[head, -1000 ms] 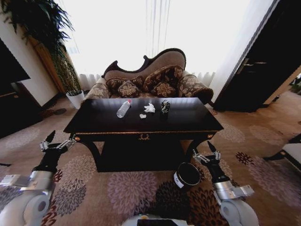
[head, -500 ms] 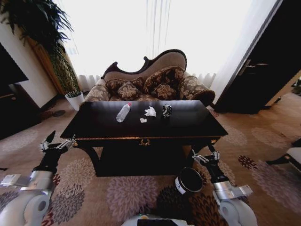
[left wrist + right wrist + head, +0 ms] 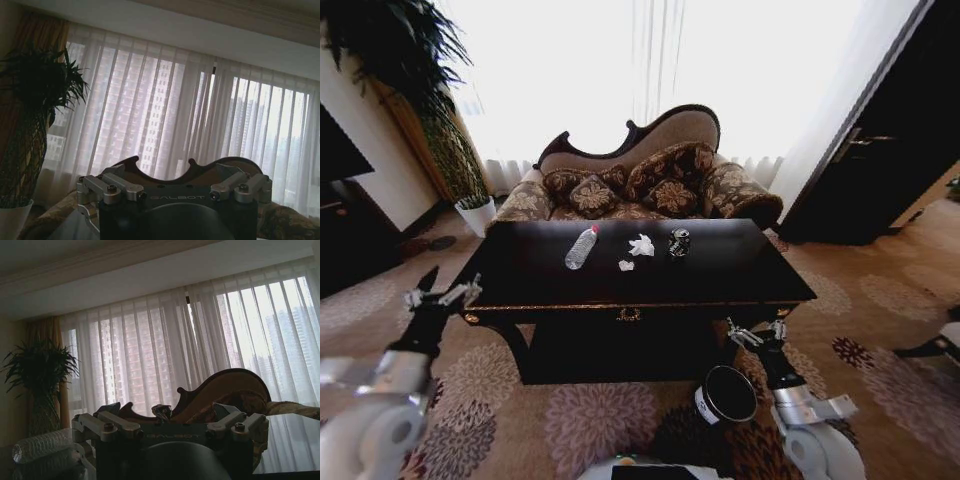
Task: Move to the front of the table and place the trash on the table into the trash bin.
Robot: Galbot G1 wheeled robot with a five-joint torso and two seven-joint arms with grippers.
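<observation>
The glossy black table [image 3: 740,275] with gold trim stands straight ahead. On its top lie the trash pieces: a white paper ball [image 3: 641,245], a smaller white scrap [image 3: 626,265] and a dark shiny lump [image 3: 679,242]. The round dark trash bin [image 3: 727,395] with a white label sits on the carpet at the table's front right. My left gripper [image 3: 448,287] is open and empty, held low by the table's front left corner. My right gripper [image 3: 757,327] is open and empty beside the bin, under the table's front edge. From the right wrist the dark lump [image 3: 161,411] shows past the open right gripper [image 3: 170,425].
A clear plastic bottle [image 3: 580,247] lies on the table left of the paper. A patterned sofa [image 3: 650,180] stands behind the table. A potted plant in a white pot [image 3: 477,212] is at back left, a dark door [image 3: 880,150] at right. Floral carpet surrounds the table.
The whole view has shifted: the table now looks nearer and wider and the bin sits lower in the picture, so the camera has come forward. The left arm has begun to rise slightly and the right arm holds nearly the same pose, grippers open.
</observation>
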